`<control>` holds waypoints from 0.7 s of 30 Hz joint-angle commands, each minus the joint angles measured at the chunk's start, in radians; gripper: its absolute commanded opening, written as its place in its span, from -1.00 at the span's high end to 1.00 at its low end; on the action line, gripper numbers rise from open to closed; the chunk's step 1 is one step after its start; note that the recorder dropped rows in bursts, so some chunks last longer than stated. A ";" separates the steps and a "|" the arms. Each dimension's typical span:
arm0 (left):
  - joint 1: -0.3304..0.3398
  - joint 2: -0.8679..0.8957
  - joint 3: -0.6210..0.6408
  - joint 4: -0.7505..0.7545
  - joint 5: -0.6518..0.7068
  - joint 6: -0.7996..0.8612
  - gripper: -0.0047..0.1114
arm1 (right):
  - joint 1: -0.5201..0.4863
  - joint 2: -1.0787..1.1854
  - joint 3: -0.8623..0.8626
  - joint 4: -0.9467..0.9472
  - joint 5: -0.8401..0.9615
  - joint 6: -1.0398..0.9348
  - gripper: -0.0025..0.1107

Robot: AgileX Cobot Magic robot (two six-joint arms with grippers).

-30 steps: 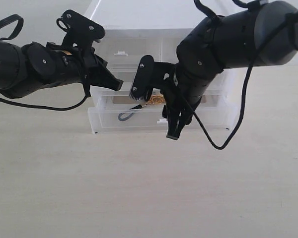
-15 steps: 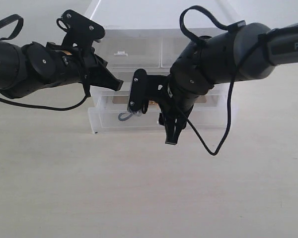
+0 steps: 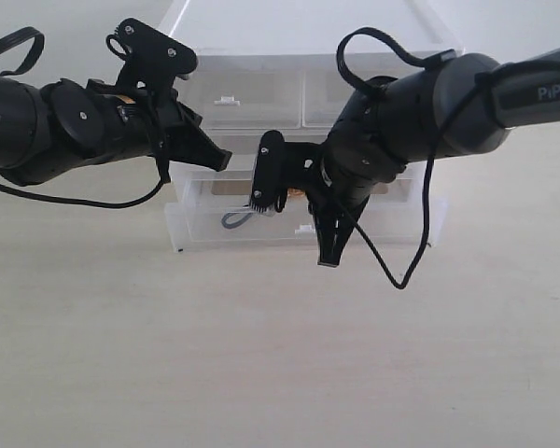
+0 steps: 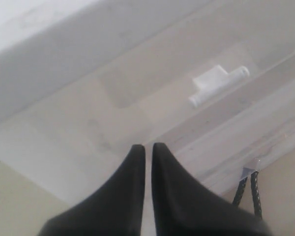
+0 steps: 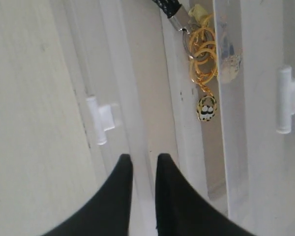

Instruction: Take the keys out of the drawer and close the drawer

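Note:
The lowest drawer (image 3: 233,233) stands pulled out of the translucent unit, with its tab handle (image 5: 101,120) on the front wall. The keys lie inside it: gold rings (image 5: 202,53), a small black-and-white charm (image 5: 206,108) and a dark strap (image 3: 235,219). My right gripper (image 5: 144,158) hangs over the drawer's front edge beside the handle, short of the keys. Its fingers are slightly apart with the drawer's front wall between them. In the exterior view that right gripper (image 3: 328,257) points down in front of the drawer. My left gripper (image 4: 148,147) is shut and empty, held at the unit's left front (image 3: 222,161).
Above the open drawer sit the wide middle drawer with its handle (image 5: 287,101) and two half-width top drawers (image 3: 229,98). The unit stands at the back of a pale tabletop (image 3: 261,355). A black cable (image 3: 420,252) loops under my right arm.
My right arm swung left and then slightly back right, its fingertips staying at the drawer's front. The left arm has not moved.

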 commanded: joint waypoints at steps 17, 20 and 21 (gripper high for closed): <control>0.047 0.027 -0.021 -0.062 -0.568 -0.005 0.85 | 0.005 0.000 0.001 0.217 0.268 -0.073 0.96; 0.047 0.027 -0.021 -0.062 -0.568 -0.005 0.85 | 0.005 -0.003 0.001 0.244 0.279 -0.082 0.96; 0.047 0.027 -0.021 -0.062 -0.568 -0.005 0.85 | 0.007 -0.010 0.003 0.254 0.285 -0.093 0.96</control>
